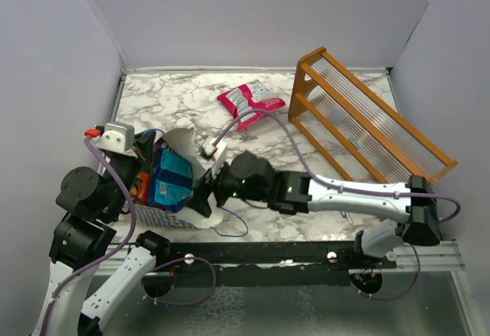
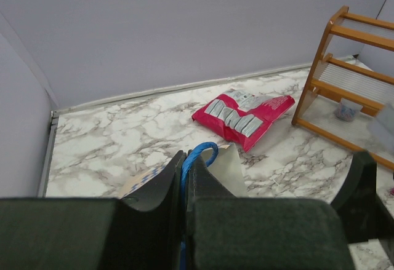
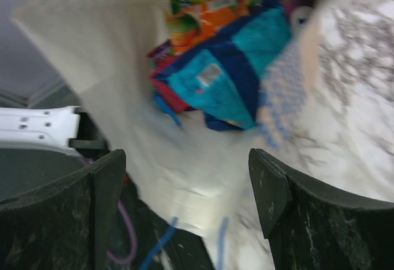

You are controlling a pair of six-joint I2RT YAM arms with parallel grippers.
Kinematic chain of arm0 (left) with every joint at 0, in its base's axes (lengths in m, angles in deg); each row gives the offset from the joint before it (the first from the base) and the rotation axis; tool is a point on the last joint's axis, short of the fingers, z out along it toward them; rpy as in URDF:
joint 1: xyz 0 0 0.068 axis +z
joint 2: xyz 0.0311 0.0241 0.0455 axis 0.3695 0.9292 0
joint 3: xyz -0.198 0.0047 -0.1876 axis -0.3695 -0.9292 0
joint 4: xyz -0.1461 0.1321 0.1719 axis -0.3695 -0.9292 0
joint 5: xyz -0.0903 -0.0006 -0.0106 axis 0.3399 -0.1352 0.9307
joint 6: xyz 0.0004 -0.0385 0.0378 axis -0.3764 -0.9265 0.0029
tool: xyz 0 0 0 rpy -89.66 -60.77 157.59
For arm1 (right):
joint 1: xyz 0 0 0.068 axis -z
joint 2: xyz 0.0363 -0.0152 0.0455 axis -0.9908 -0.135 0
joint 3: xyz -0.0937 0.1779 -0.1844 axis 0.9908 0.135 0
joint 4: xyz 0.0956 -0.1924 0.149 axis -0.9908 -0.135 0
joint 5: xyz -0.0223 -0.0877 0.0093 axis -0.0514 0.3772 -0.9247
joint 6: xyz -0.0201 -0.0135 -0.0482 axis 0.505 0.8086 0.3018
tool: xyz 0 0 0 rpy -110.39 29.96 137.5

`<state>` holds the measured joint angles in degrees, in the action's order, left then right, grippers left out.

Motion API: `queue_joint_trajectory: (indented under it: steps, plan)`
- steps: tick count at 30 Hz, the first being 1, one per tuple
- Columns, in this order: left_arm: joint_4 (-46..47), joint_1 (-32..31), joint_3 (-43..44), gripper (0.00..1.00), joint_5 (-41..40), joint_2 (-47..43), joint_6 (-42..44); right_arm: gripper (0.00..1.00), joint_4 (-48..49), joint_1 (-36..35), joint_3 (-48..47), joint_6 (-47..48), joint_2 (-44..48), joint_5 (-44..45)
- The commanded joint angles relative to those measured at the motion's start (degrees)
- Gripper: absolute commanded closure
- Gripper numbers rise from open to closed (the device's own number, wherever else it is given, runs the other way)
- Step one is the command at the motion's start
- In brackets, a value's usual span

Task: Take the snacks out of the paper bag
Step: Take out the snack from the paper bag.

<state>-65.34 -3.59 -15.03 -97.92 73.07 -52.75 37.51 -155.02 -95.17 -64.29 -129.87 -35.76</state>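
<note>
Paper bag checkered, pkts inside

The left arm and right arm share white links and round black joints. Each carries 1 purple cable.

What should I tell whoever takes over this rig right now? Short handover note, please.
Left gripper: shut on the blue handle of the paper bag.
Right gripper: open, empty, at the bag's mouth.
Done: one pink-and-white packet lies on the table, near the wooden rack.
Left: blue packet on top, orange packet and others behind it, all inside the bag. Likely next: grasp the blue one.
</note>
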Motion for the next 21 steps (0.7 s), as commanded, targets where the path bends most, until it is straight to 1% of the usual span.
queue_joint_trajectory:
  steps: [1,4,6,9,12,17,21]
  plan:
    - [0.03,-0.3,1.87,1.0,-0.64,1.3,-1.71,0.19,7.81,-6.61,-3.56,-8.37,-6.45,14.46]
    - [-0.03,-0.3,2.5,1.0,0.49,1.39,-2.33,0.2,2.49,-6.59,-9.85,-13.75,-12.79,20.04]
    - [0.11,-0.3,2.87,1.0,0.95,1.54,-2.95,0.2,1.9,-6.64,-12.71,-14.7,-15.89,22.19]
    - [0.0,-0.3,3.35,1.0,2.01,2.0,-3.35,0.25,0.3,-6.54,-15.54,-21.47,-19.0,30.05]
    - [-0.3,-0.31,3.68,1.0,2.71,1.97,-3.42,0.29,0.55,-6.53,-17.4,-23.08,-21.66,34.24]
    - [0.19,-0.3,3.31,1.0,3.83,1.35,-3.56,0.34,0.04,-6.25,-20.51,-25.99,-25.68,36.19]
    - [0.67,-0.3,2.94,1.0,4.35,1.0,-3.89,0.35,-0.91,-5.78,-23.41,-27.26,-29.93,34.68]
